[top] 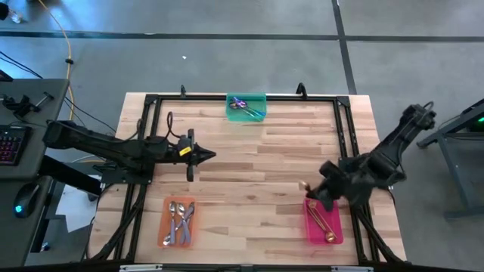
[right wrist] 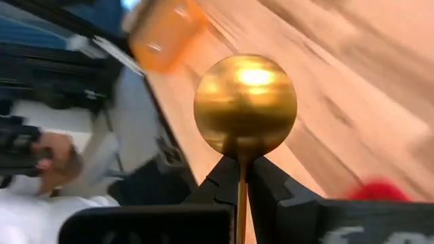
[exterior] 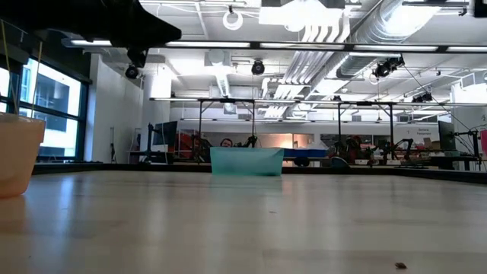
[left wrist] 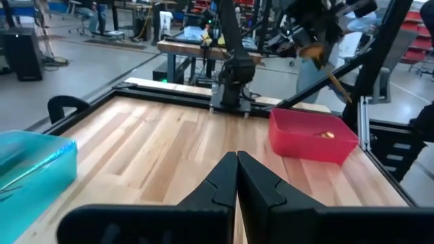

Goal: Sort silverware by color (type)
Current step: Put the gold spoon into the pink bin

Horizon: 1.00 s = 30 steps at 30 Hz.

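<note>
Right gripper (right wrist: pixel 242 177), above the pink tray (top: pixel 312 227), fingers clamped on a gold spoon (right wrist: pixel 245 106); left gripper (left wrist: pixel 237 177), fingers pressed together, empty, over the table (top: pixel 249 166) mid-left.

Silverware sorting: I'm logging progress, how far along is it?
Nearly done. Silver spoons lie in the orange tray, iridescent ones in the green tray, gold ones in the pink tray. The right gripper holds a last gold spoon near the pink tray. No loose spoons show; left gripper waits, shut.
</note>
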Tool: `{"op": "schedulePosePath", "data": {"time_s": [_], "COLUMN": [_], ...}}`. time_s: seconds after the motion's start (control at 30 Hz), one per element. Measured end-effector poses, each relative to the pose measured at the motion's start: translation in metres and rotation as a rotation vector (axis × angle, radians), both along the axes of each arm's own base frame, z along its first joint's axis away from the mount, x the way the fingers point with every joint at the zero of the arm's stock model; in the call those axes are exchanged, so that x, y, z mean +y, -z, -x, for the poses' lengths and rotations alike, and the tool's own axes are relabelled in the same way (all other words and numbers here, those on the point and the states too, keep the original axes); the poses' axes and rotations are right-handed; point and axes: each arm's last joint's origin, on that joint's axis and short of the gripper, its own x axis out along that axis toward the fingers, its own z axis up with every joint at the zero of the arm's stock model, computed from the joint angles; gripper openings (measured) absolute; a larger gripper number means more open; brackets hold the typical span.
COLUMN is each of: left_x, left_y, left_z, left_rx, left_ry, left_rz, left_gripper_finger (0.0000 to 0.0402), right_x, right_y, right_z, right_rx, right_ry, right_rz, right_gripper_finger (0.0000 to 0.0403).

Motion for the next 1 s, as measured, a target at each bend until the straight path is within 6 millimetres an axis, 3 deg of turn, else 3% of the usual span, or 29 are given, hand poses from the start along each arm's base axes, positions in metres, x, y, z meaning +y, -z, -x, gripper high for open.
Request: {"op": "schedulePosePath", "data": {"time_s": [0.17, 0.4, 0.8, 1.0], "left_x": [0.000, 0.002, 0.003, 0.004], "left_y": [-0.002, 0.021, 0.016, 0.016], "left_z": [0.004, 0.016, 0.030, 0.037], "left_rx": [-0.010, -0.113, -0.159, -0.126], "left_ry": [0.004, -0.006, -0.002, -0.006], "left_rz": [0.001, 0.073, 0.026, 0.021], "left_gripper_finger": [0.0000, 0.0000, 0.0000, 0.0000], "right_x": [0.012, 0.030, 0.041, 0.043], "right_y": [0.027, 0.070, 0.110, 0.113], "right_z": [0.015, 0.019, 0.012, 0.011], "right_rx": [0.228, 0.500, 0.606, 0.614], "right_ry": [0.048, 0.043, 0.090, 0.089], "right_rz": [-0.009, -0.022, 0.008, 0.011], "right_gripper_finger": [0.0000, 0.0000, 0.0000, 0.0008]}}
